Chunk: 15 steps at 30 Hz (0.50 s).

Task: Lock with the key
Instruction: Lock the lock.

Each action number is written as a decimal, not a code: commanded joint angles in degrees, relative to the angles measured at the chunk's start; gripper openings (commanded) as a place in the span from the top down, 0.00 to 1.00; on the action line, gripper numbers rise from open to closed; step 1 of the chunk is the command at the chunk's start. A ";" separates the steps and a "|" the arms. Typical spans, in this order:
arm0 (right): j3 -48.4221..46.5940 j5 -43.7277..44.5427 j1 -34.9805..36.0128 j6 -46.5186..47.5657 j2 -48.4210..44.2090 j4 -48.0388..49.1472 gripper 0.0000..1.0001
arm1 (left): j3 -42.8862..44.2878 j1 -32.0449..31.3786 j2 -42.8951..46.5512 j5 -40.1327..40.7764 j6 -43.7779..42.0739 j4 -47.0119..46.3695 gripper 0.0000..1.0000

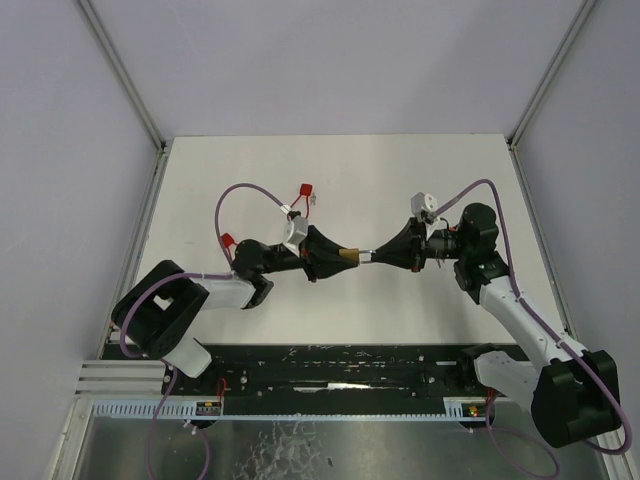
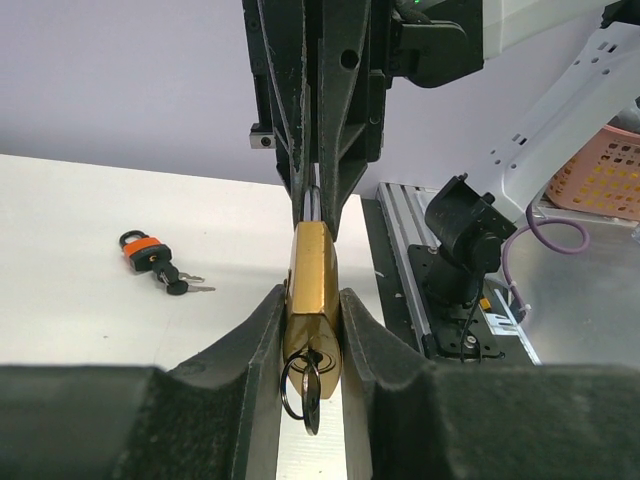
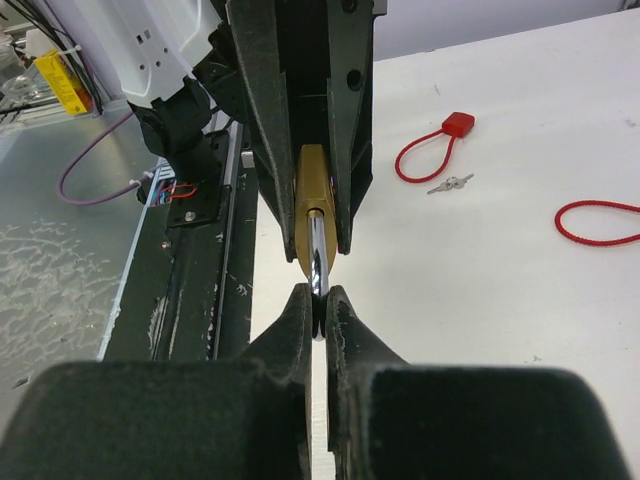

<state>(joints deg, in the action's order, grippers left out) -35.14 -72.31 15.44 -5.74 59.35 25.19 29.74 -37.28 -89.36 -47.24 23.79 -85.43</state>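
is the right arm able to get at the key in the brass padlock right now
Probably not. The right hand is shut on the shackle, and the key sits at the opposite end of the padlock, tucked between the fingers of the left hand.

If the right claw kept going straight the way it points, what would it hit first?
The brass padlock: the right gripper pinches its shackle, so the body lies directly ahead, clamped in the left gripper.

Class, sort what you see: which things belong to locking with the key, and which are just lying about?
In use: brass padlock; its key.
Lying about: orange padlock; red cable lock; small keys; red cable loop.
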 commanded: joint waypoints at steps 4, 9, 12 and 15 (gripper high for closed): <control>0.55 -0.61 3.53 -11.77 2.34 12.78 1.00 | 0.64 -0.86 -0.23 6.45 -1.47 -6.07 1.00; 0.59 0.02 5.56 -13.22 4.98 14.97 1.00 | 1.69 -1.64 -1.34 5.25 -1.24 -5.98 1.00; 0.27 0.24 6.37 -12.46 6.34 14.14 1.00 | 2.14 -1.89 -1.60 4.35 -0.99 -5.94 1.00; -0.29 0.71 6.53 -11.20 7.13 12.34 1.00 | 2.64 -2.01 -1.74 2.52 -0.21 -6.21 1.00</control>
<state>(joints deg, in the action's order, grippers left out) -34.41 -71.35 16.29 -16.62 65.06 36.29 29.41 -36.71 -90.48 -45.47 23.68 -86.15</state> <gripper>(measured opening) 0.036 0.212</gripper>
